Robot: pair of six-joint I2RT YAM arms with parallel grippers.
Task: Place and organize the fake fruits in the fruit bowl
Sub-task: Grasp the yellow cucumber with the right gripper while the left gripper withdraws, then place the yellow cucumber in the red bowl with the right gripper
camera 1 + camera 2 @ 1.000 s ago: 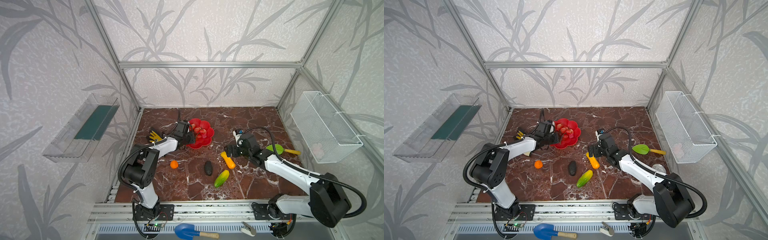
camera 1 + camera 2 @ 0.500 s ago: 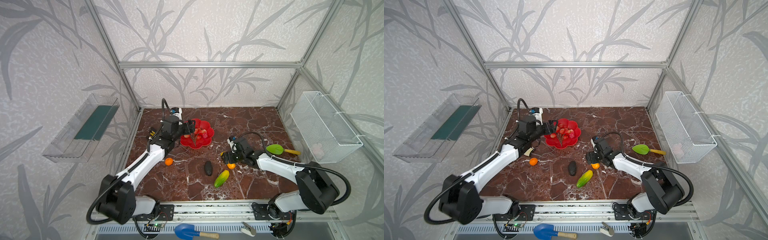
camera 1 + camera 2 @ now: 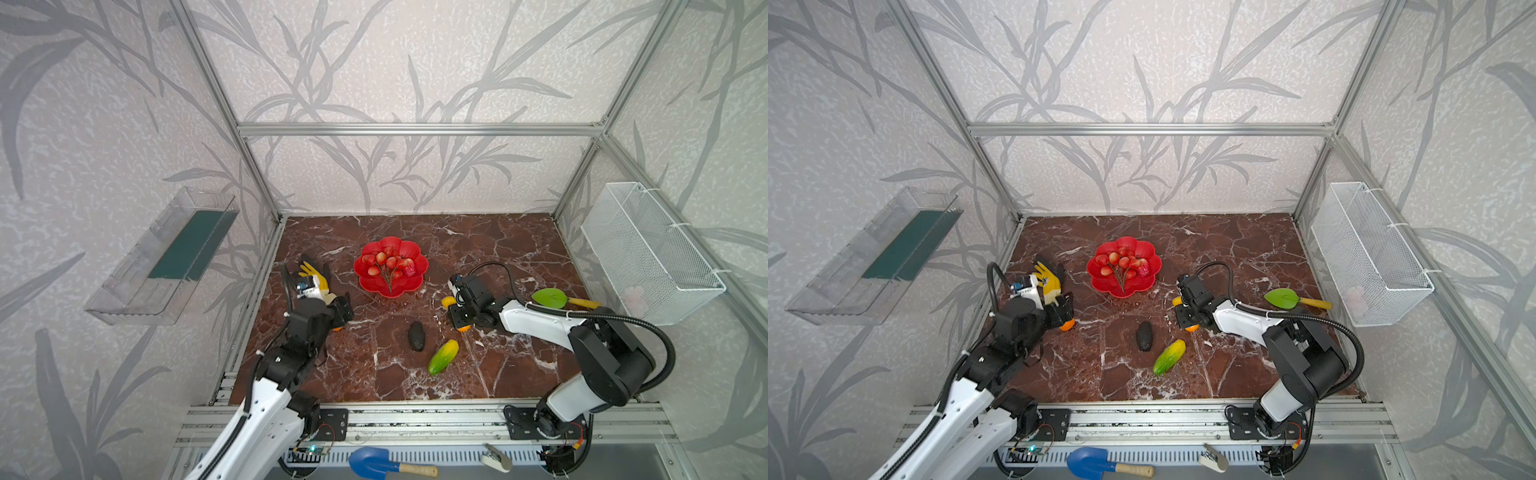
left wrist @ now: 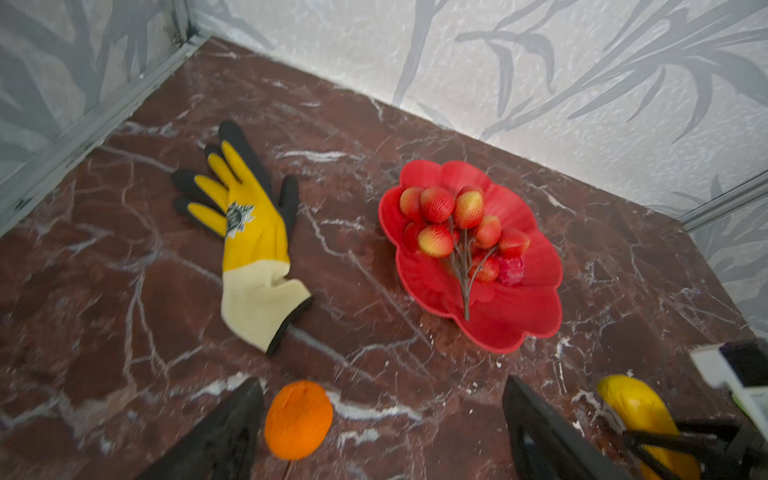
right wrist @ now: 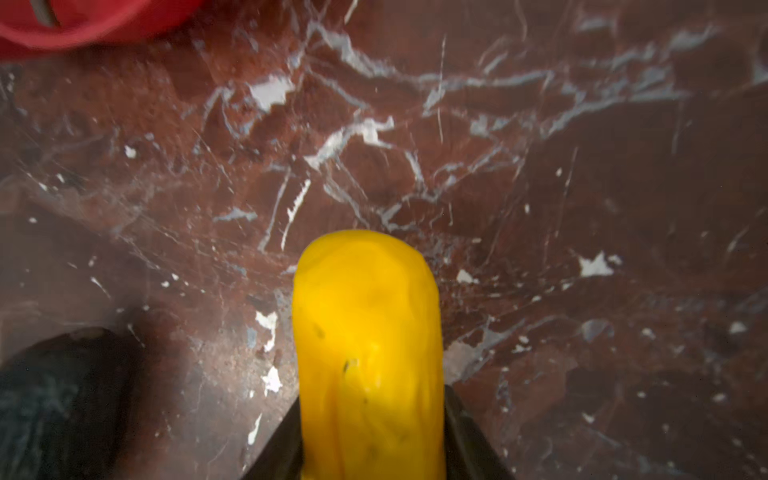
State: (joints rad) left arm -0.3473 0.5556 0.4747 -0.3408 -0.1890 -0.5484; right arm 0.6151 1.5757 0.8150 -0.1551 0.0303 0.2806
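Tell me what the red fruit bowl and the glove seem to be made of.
Fruit bowl: probably moulded plastic, uniform red with a slight sheen and a crisp scalloped rim. Glove: knitted fabric, matte, judging by the soft, creased cream cuff; its black parts look rubber-coated.

We saw a yellow-and-black glove [image 4: 253, 245] lying flat near the left edge of the red-brown marble tabletop [image 3: 478, 241], its fingers pointing to the far wall. A green leaf-shaped trowel [image 3: 548, 297] with a yellow handle lay near the right edge. A white wire basket [image 3: 648, 257] hung on the right wall. A clear tray [image 3: 137, 286] on the left wall held a dark green sheet [image 3: 191, 245]. A blue trowel [image 3: 374, 462] lay beyond the near rail.
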